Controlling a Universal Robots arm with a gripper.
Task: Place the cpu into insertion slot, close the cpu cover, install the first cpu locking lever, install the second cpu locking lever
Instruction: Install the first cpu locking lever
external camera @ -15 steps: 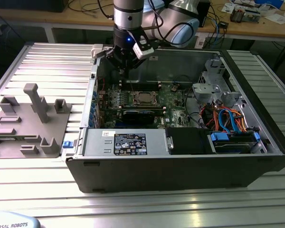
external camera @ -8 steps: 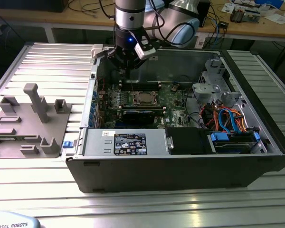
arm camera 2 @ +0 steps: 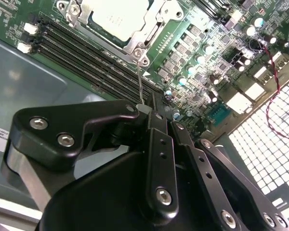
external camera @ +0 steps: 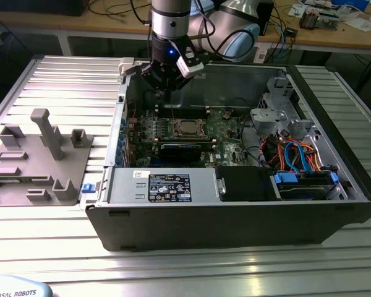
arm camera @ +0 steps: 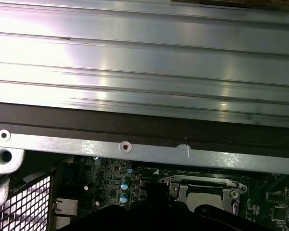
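case [external camera: 235, 229]: on the bench [external camera: 62, 80], toward the exterior view's right
tool rack [external camera: 40, 164]: on the bench, at the case's left side in the exterior view
motherboard [external camera: 226, 127]: in the case, against its far wall
chip [external camera: 187, 128]: mid-board, inside its socket
gripper [external camera: 162, 83]: above the board's far edge, behind the chip

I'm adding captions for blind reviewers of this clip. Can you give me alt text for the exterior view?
A robot arm's tool hangs just above the rear of the green motherboard inside an open computer case on a ribbed metal table. The silvery cpu sits in its socket mid-board under the metal cover. A grey parts tray lies on the exterior view's left.
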